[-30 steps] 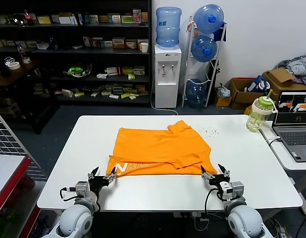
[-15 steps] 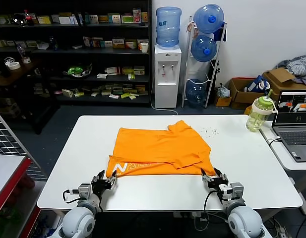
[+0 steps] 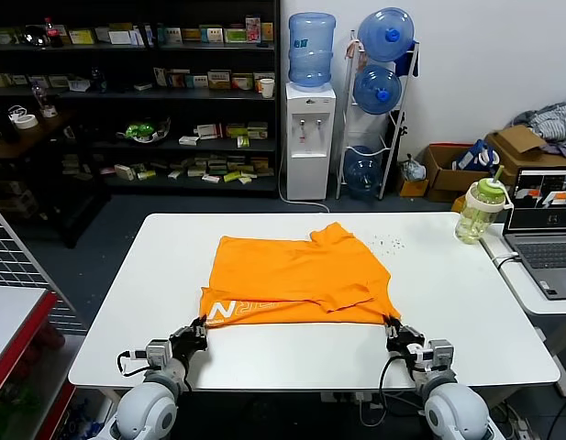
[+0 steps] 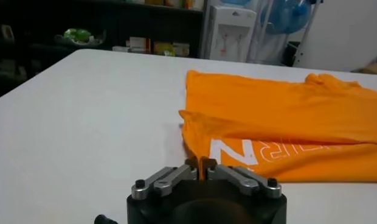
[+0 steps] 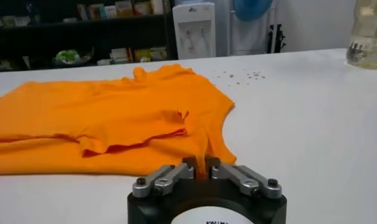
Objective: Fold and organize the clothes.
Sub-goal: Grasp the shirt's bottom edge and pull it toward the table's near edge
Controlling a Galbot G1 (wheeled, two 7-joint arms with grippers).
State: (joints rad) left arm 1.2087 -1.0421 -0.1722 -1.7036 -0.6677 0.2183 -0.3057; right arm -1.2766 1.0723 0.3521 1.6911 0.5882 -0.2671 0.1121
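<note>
Both pincers (image 4: 202, 165) (image 5: 200, 164) pinch orange T-shirt (image 3: 296, 275) corners.

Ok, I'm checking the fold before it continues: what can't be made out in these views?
- Full white lettering on the orange T-shirt: head view, folded fabric covers most of it.
- Shirt's right side: left wrist view, cut off by the edge.
- Left end effector and right end effector: each shut on a shirt corner; how much fabric is pinched is hidden between the fingers.
- Shelf labels: head view, too small.
</note>
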